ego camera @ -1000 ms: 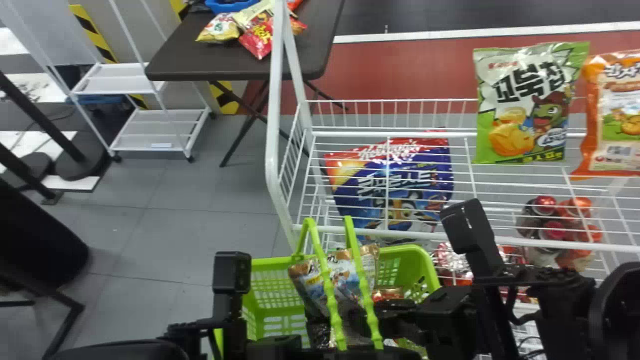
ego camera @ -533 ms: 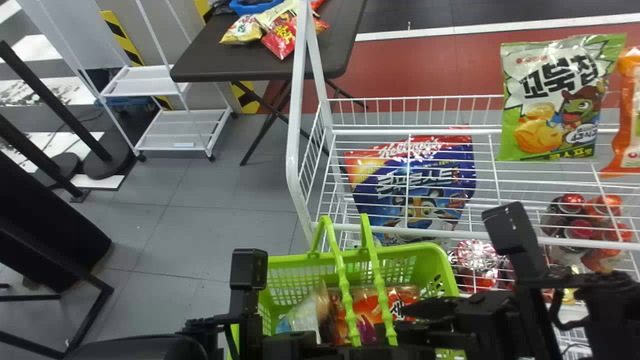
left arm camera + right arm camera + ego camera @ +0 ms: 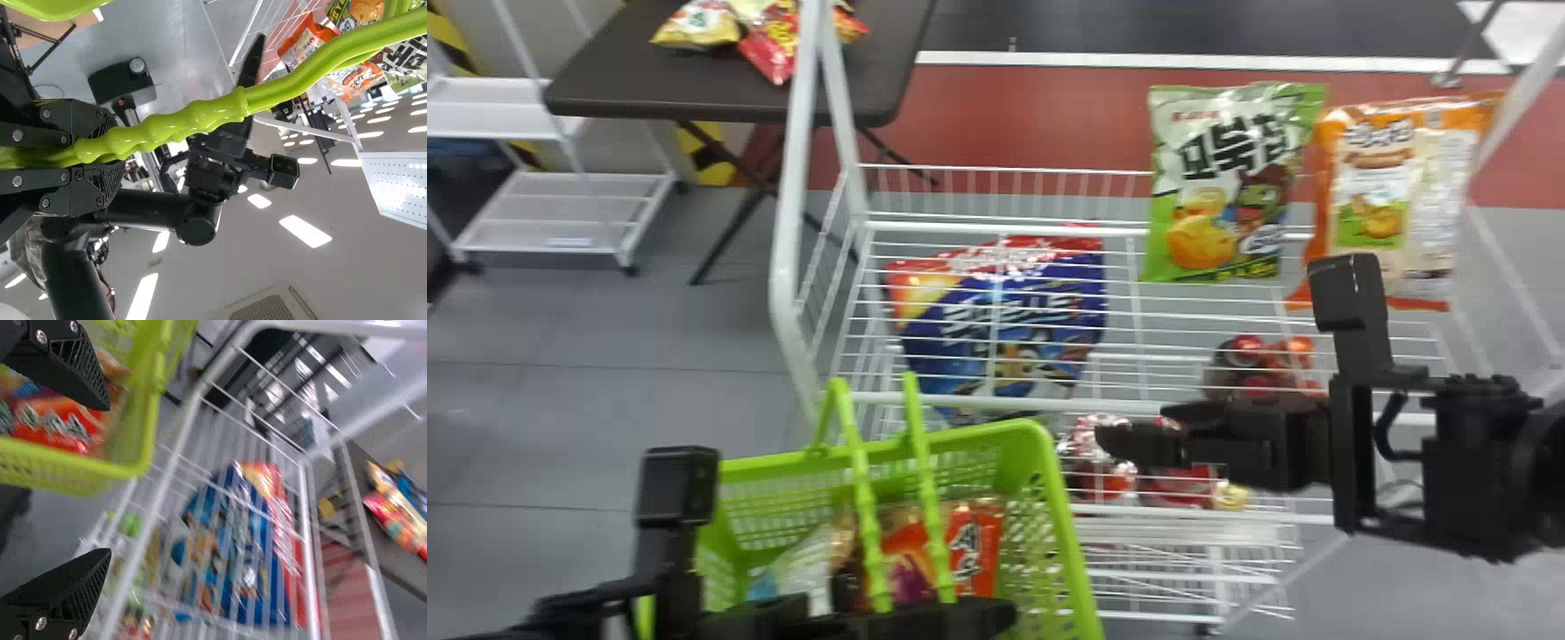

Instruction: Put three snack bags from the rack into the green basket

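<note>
Snack bags lie down inside the green basket: a red-orange one and, next to it, a pale one that looks partly see-through, though the blur makes me unsure. The basket is in front of the white wire rack, toward its left end. Over at the basket, the left gripper has its jaws pinched around the two green handles, which run side by side between them. The right gripper is to the right of the basket, by the front of the rack, its jaws spread well apart with nothing between them. Up on the rack, a green-and-white bag stands at the back, with an orange bag right beside it. Farther left, a big blue-and-red bag shows through the wires, and some red-topped items sit bunched below the orange bag. Beyond the rack, more colorful bags rest on a dark table, near a white shelf cart.
</note>
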Robot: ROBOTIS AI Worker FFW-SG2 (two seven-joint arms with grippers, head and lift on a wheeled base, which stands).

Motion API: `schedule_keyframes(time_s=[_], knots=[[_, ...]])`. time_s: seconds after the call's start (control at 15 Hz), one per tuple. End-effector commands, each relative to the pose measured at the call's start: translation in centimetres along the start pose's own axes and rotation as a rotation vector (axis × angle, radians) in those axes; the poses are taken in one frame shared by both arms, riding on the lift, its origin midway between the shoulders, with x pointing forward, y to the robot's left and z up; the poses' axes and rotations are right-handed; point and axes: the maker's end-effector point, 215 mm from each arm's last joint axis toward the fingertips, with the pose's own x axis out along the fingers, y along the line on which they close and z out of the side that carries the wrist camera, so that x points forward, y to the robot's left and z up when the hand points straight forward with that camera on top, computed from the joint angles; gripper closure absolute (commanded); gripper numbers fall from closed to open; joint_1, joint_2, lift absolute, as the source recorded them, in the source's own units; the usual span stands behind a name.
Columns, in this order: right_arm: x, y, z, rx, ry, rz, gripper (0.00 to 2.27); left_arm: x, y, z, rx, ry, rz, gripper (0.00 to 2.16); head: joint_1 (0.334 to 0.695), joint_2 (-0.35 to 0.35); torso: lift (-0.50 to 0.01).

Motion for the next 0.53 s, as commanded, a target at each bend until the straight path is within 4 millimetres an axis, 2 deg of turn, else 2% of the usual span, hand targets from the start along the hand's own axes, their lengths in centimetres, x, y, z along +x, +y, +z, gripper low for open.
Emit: schedule_keyframes(time_s=[0.0,0.07,0.2,0.27,0.47], knots=[[-2.1,-6.7,3.9,-0.043,-0.104,-0.175,0.04,0.0,0.0,0.0,-0.003,-0.005,-0.001,2.15,0.695,-0.132,0.0],[-2.8,-9.4,5.2,-0.062,-0.137,-0.251,0.04,-0.1,0.1,0.0,-0.004,-0.006,0.0,2.15,0.695,-0.162,0.0],[-3.8,-13.5,7.7,-0.057,-0.197,-0.328,0.04,-0.1,0.1,0.1,-0.004,-0.007,0.0,2.15,0.695,-0.225,0.0],[-4.3,-15.9,9.2,-0.069,-0.243,-0.38,0.04,-0.2,0.1,0.0,-0.005,-0.008,0.001,2.15,0.695,-0.277,0.0],[-5.6,-21.5,12.6,-0.093,-0.332,-0.511,0.04,-0.2,0.1,-0.1,-0.01,-0.008,0.0,2.15,0.695,-0.326,0.0]])
